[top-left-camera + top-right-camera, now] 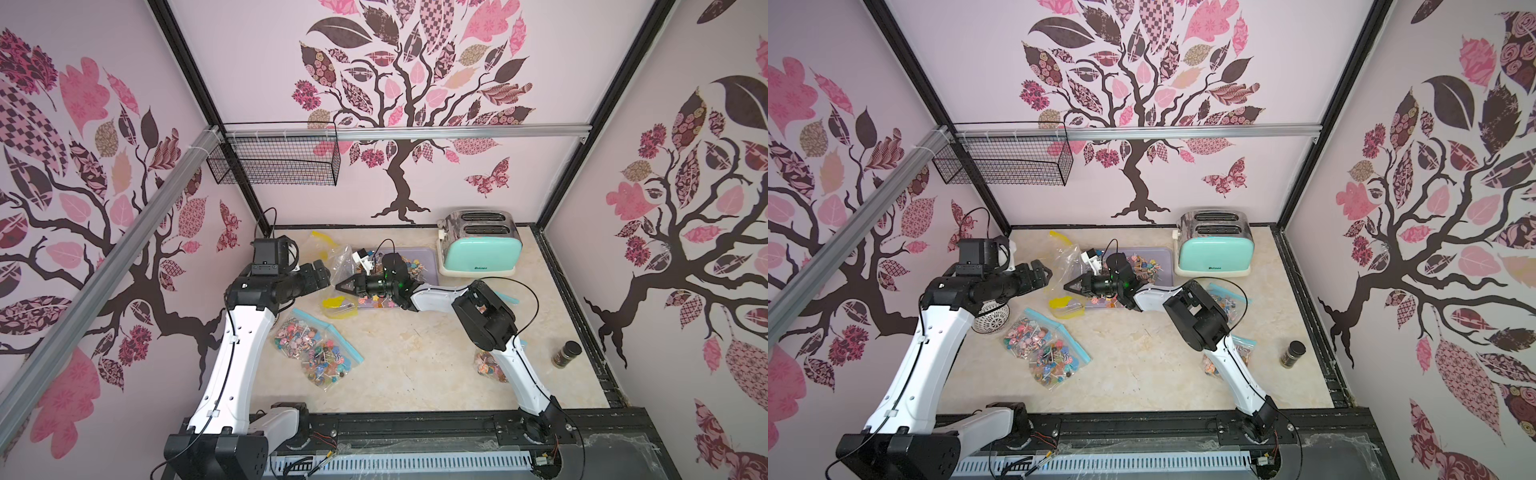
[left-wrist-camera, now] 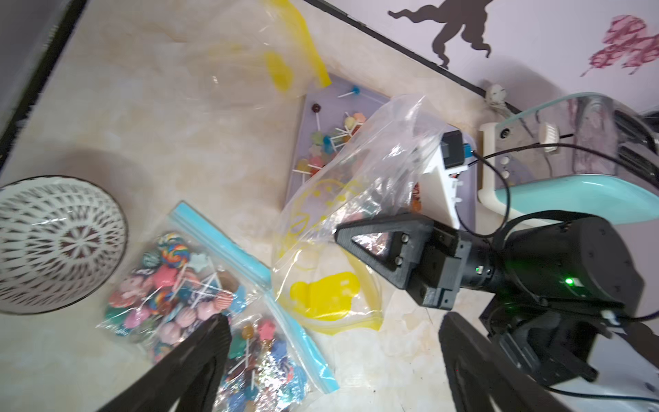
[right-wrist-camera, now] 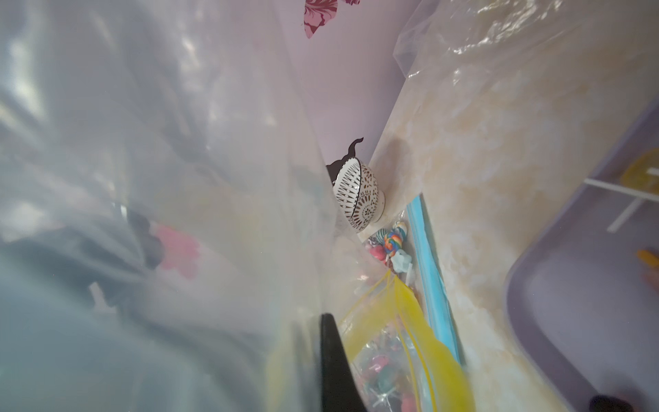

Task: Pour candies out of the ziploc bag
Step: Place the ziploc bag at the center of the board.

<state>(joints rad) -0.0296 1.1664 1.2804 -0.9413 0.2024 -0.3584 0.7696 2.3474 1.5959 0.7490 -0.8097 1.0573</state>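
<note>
Ziploc bag [image 2: 360, 185] hangs over purple tray's [image 1: 428, 259] left edge, near worktop's [image 1: 415, 365] back edge, pinched by right gripper [image 2: 340, 233]. Candies [image 2: 331, 139] lie in tray. Left gripper [image 2: 335, 321] spread wide beside bag.

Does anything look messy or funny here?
Yes. The yellow-zip bag pinched in the right gripper is crumpled and drapes across that arm's camera, so the right wrist view is mostly foggy plastic. Another bag, seemingly empty, lies crumpled by the tray.
</note>
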